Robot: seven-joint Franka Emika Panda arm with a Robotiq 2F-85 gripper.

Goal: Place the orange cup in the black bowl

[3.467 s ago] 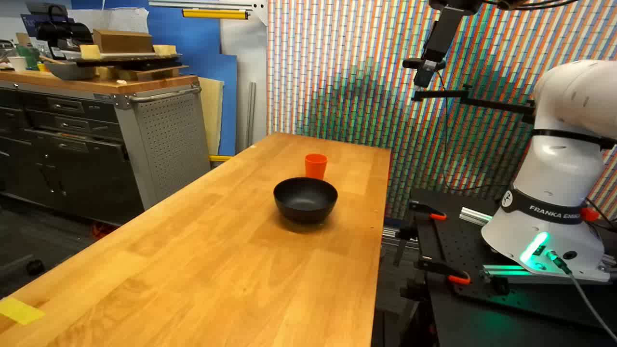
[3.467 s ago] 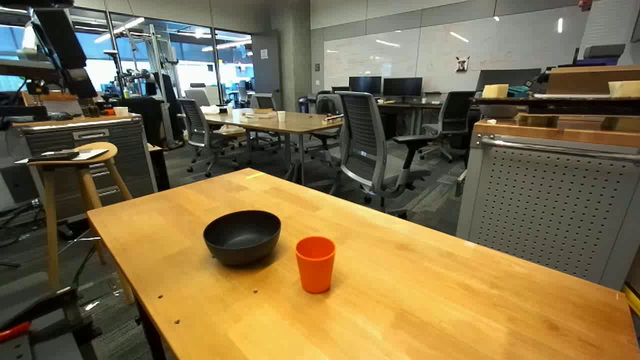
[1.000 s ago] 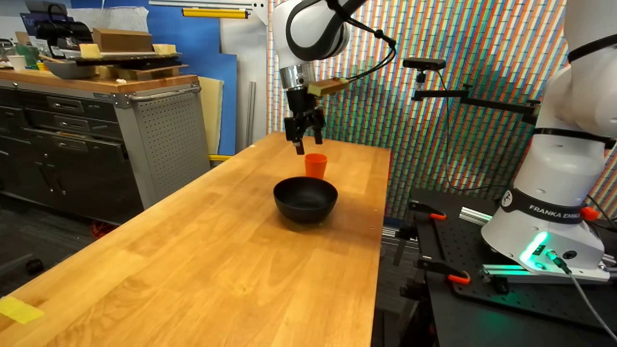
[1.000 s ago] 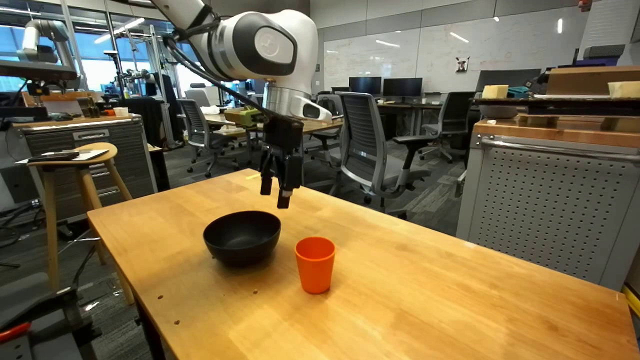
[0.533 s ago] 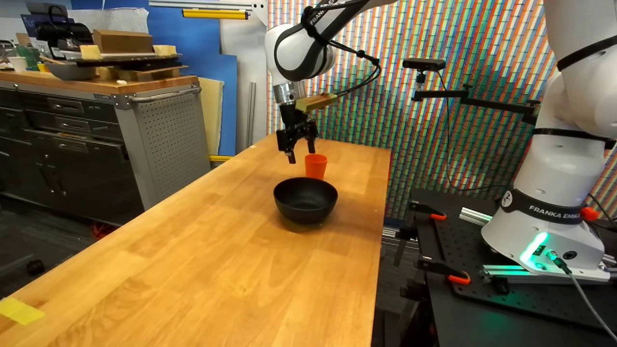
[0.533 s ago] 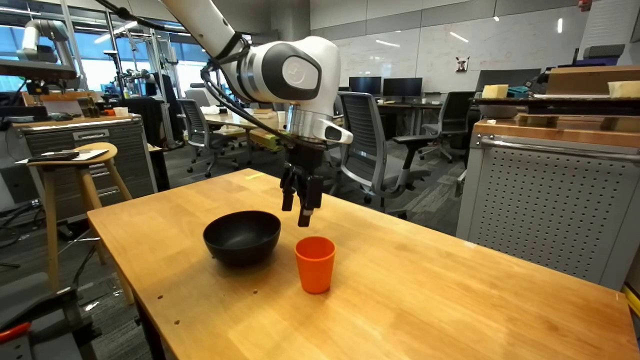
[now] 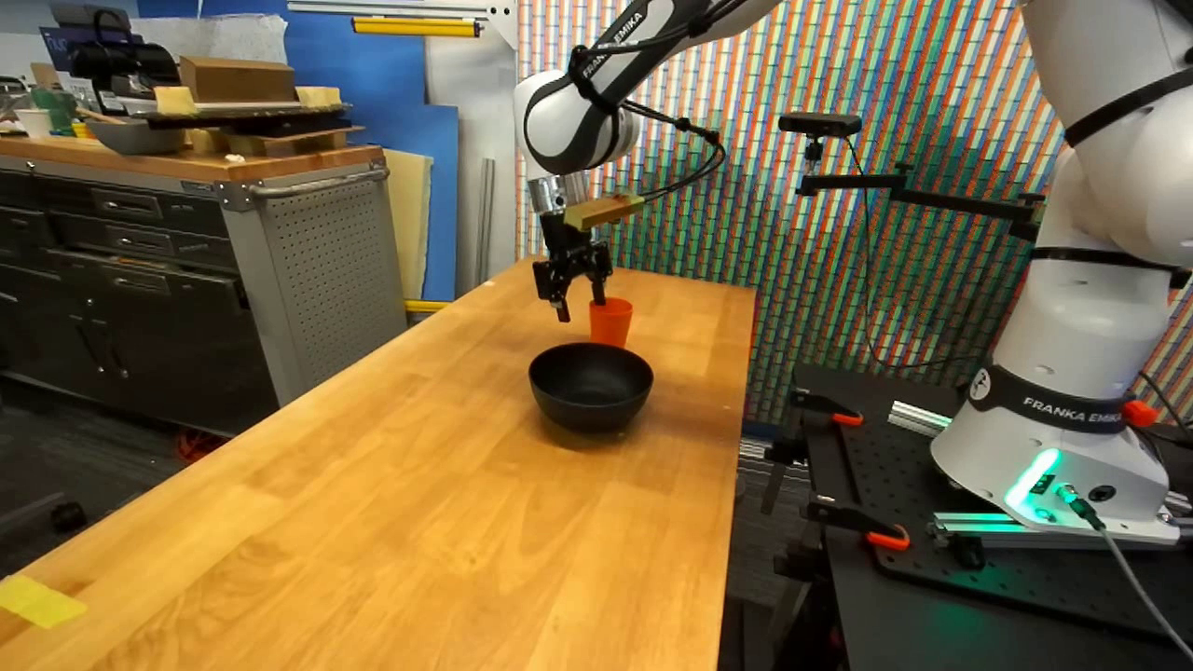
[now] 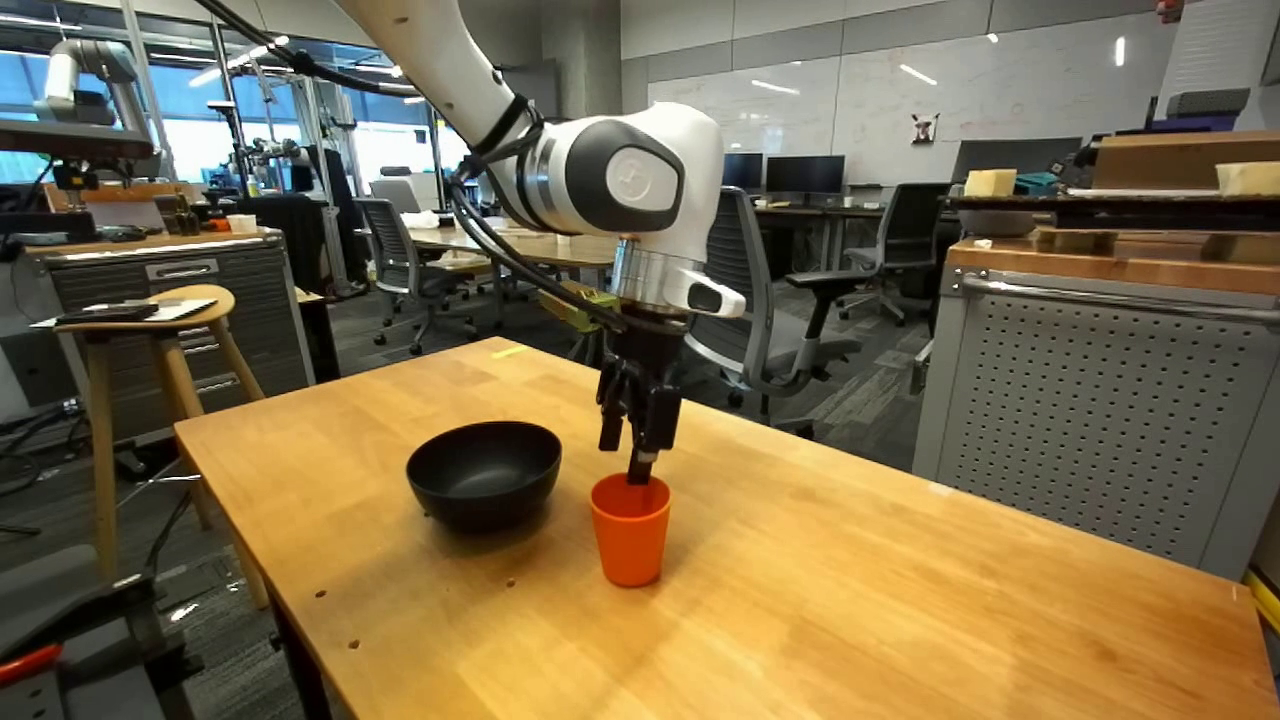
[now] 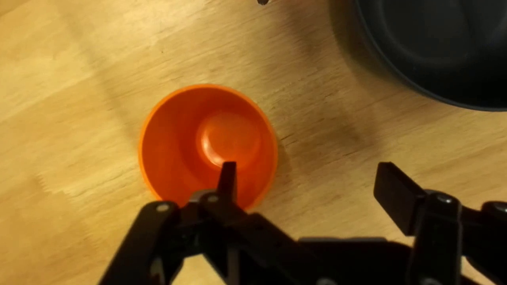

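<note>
The orange cup [image 8: 631, 545] stands upright on the wooden counter [image 8: 850, 560], near the black bowl [image 8: 485, 475] but apart from it. Over the cup hangs the tool [image 9: 307, 174], pointing down, its fingers [image 9: 227, 184] spread wide, with bare counter and part of the cup showing between them; it grips nothing. In the wrist view, the finger at the left lies across the cup's mouth, while the finger at the right lies over the counter, outside the rim. In an exterior view, the lower fingertip [image 8: 640, 470] ends within the outline of the mouth; whether it dips below the rim or touches the wall cannot be made out.

In the wrist view, part of the cup's rim is hidden behind the tool, whose near parts are blurred, and the bowl is cut off by the top and right edges. A small dark spot [image 9: 262, 1] at the top edge there is too cropped to name. In an exterior view, the bowl [image 7: 591, 401] stands in front of the cup and hides its foot. The arm [image 8: 690, 170] runs out of the top edge in both exterior views, and the yellow-green block [image 7: 603, 211] beside its wrist is hard to identify.
</note>
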